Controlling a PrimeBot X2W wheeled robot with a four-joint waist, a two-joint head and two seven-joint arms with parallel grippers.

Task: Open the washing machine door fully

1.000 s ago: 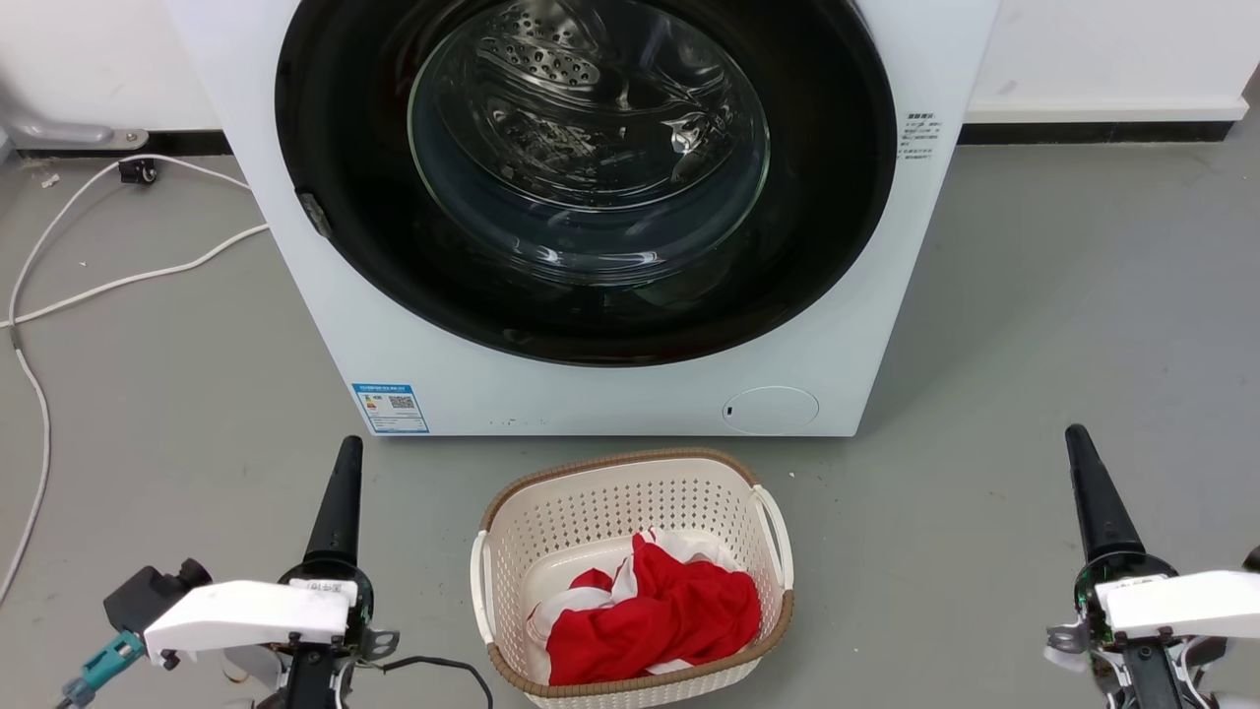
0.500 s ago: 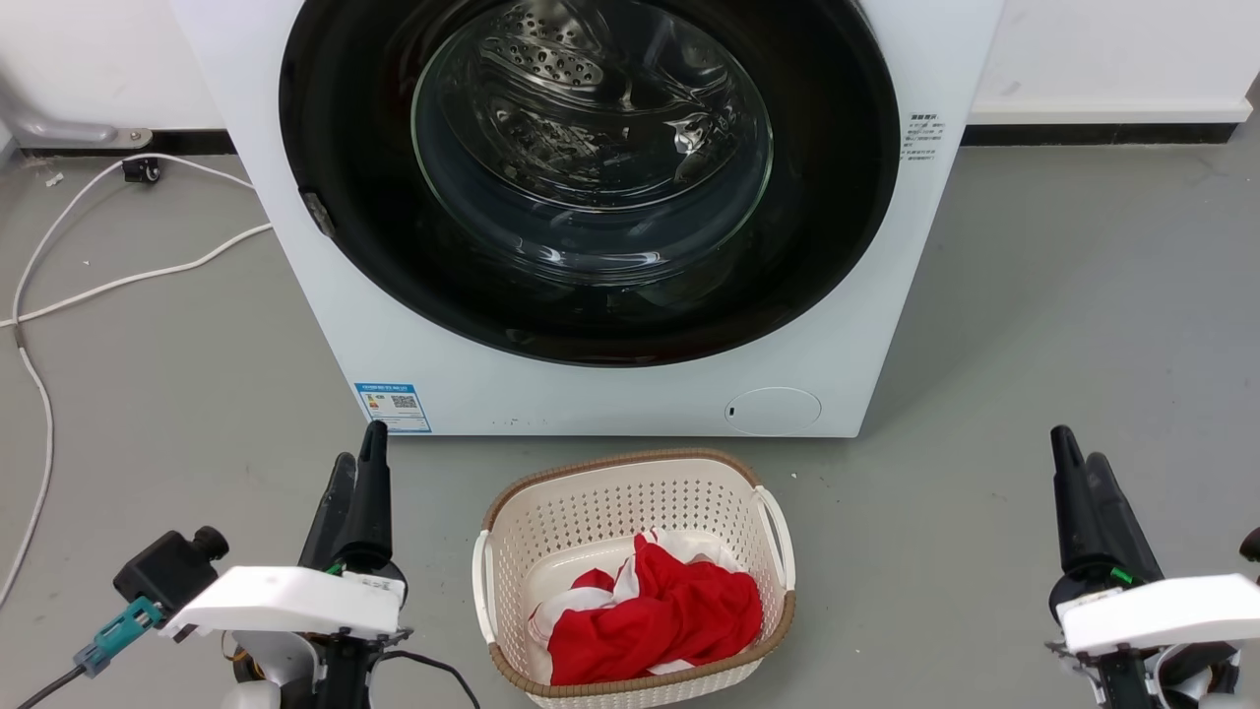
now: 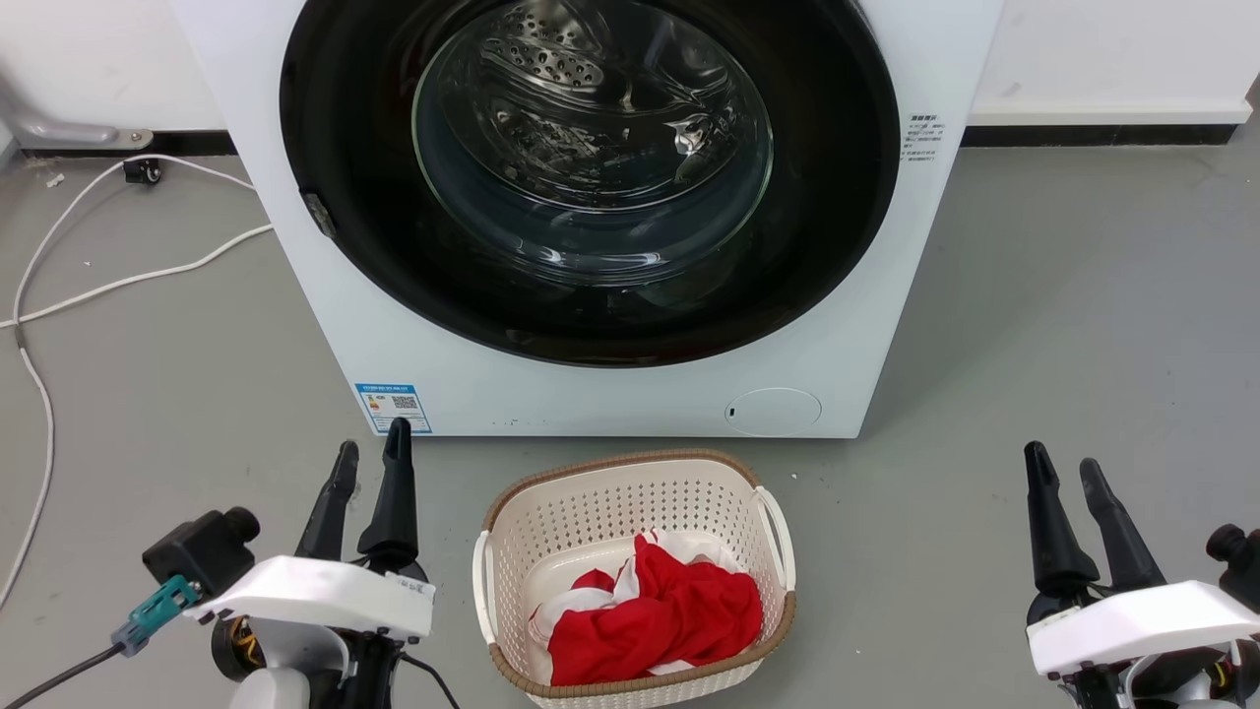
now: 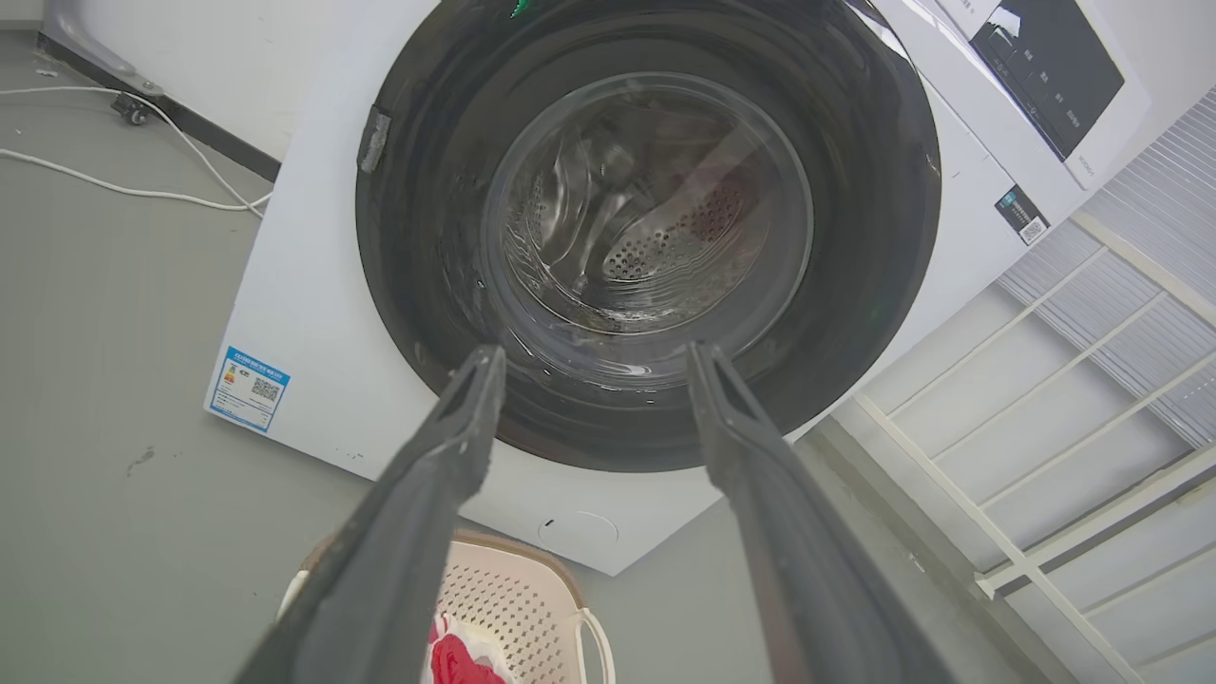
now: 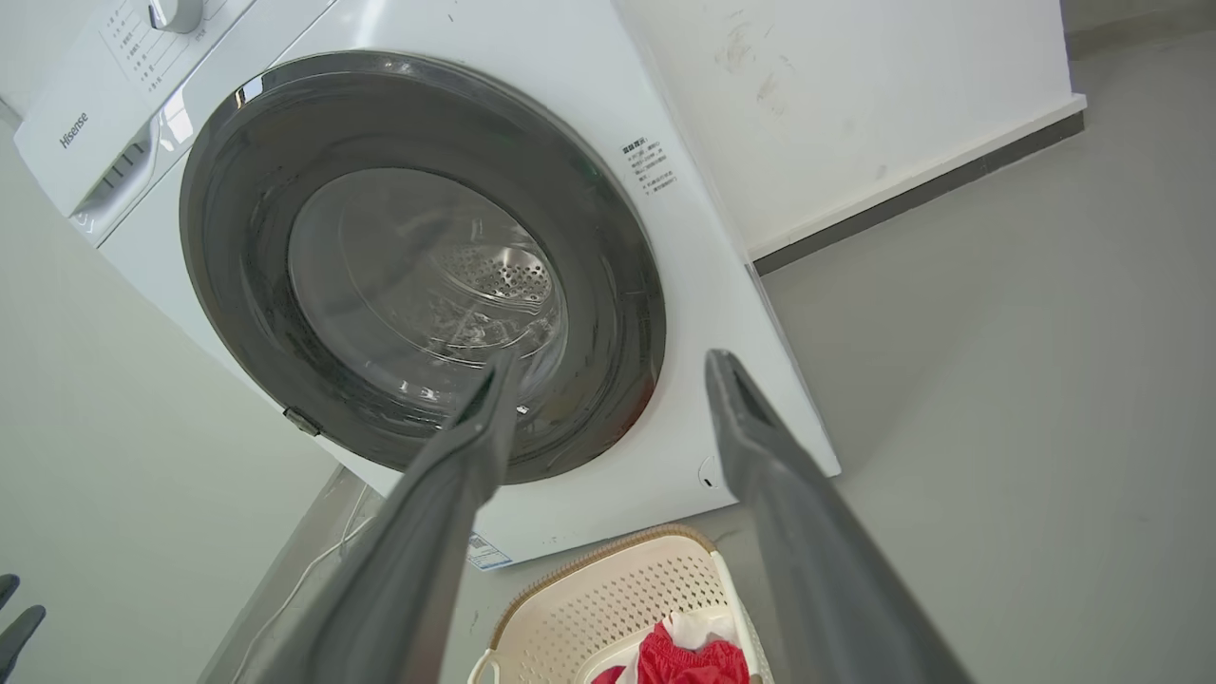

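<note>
The white washing machine (image 3: 413, 364) stands on the floor straight ahead. Its washing machine door (image 3: 591, 167), a glossy black rim around a clear bulging glass, lies flush against the front, with a small metal piece on its left rim (image 3: 315, 213). My left gripper (image 3: 371, 441) is open at the lower left, near the blue label and short of the machine. My right gripper (image 3: 1062, 459) is open at the lower right, further from it. In the wrist views the left gripper (image 4: 597, 353) and right gripper (image 5: 616, 363) hold nothing, and each points at the door (image 4: 408, 237) (image 5: 237, 285).
A cream perforated basket (image 3: 630, 460) holding red and white cloth sits on the floor just in front of the machine, between my arms. White cables (image 3: 98, 286) trail over the grey floor at the left. A white wall with a dark skirting runs behind.
Both grippers have stayed open. The left arm has shifted right and slightly forward; the right arm has shifted left. The door has not moved.
</note>
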